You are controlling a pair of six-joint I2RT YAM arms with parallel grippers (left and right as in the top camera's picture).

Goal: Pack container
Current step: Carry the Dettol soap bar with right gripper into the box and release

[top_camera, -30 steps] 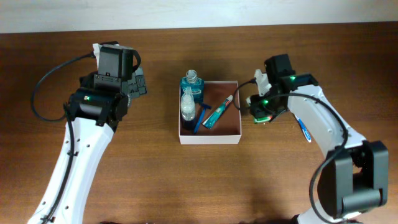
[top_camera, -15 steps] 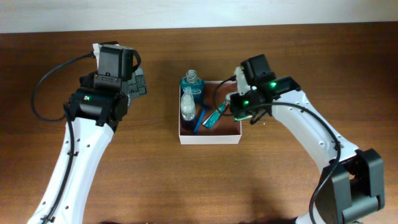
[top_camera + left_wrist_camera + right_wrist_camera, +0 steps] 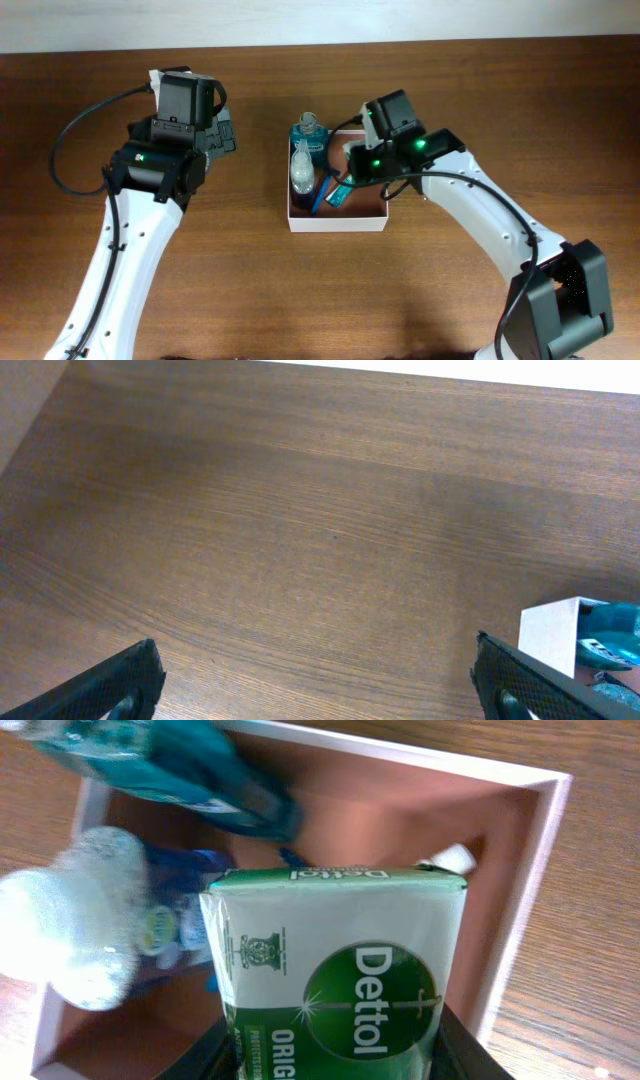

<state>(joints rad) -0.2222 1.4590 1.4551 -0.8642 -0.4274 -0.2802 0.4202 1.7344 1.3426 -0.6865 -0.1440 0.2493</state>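
The container (image 3: 337, 223), a shallow white-walled box with a reddish-brown inside, sits mid-table. It holds a teal mouthwash bottle (image 3: 310, 134), a clear bottle (image 3: 301, 170), a blue razor (image 3: 319, 192) and a teal toothpaste tube (image 3: 339, 193). My right gripper (image 3: 361, 166) hovers over the container's right half, shut on a green-and-white Dettol soap box (image 3: 340, 960). The right wrist view shows the container's wall (image 3: 535, 880) and the clear bottle (image 3: 70, 925) below the soap. My left gripper (image 3: 330, 700) is open and empty above bare table, left of the container's corner (image 3: 550, 635).
Brown wooden table (image 3: 230, 280) all round the container. The left arm (image 3: 165, 165) stands at the left side, well apart from the container. A pale wall strip runs along the table's far edge (image 3: 320, 20).
My right gripper has moved left with the soap box, from beside the container's right wall to above its inside. The left arm has not moved.
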